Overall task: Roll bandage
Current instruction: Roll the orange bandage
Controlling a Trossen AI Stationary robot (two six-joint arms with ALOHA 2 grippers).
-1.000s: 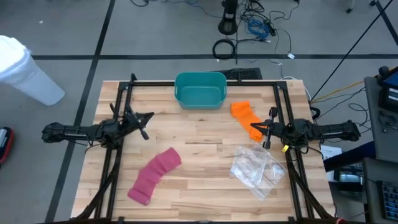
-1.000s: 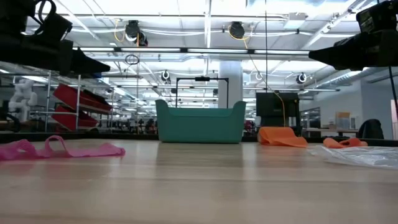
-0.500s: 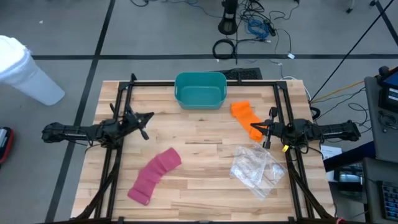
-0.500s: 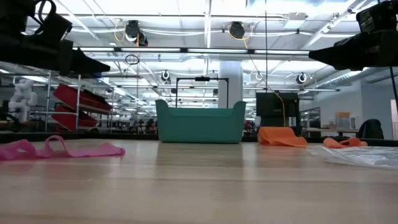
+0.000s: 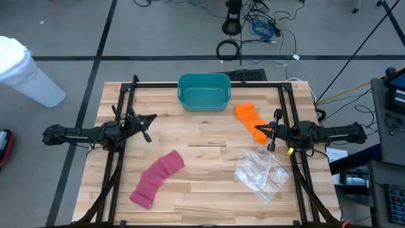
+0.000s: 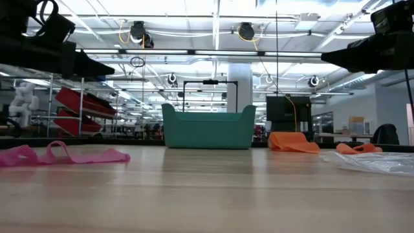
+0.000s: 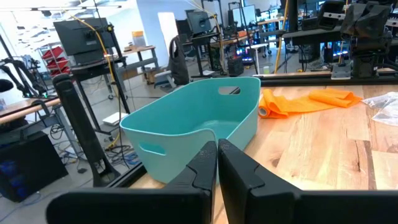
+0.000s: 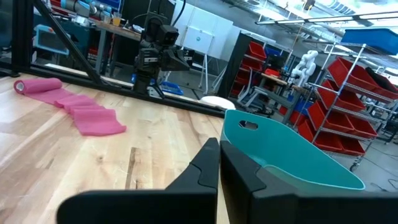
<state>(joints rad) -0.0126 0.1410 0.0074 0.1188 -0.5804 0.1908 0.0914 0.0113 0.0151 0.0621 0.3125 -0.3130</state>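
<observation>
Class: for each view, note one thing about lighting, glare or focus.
High view: even light, soft shadows beneath the pink bandage. Low view: bright ceiling lamps glare; near table is blurred. Left wrist view: teal bin sharp, own fingers soft. Right wrist view: clear bag unseen, room behind bright.

No readable text in any view.
Neither the teal bin (image 5: 203,91), the bandages nor the room's distant racks show a legible label, brand or number; any far-off signs are perhaps too small to read.

Grey floor (image 5: 76,38) with cables (image 5: 259,28); red shelving (image 8: 348,106) under ceiling lights (image 6: 194,8).
</observation>
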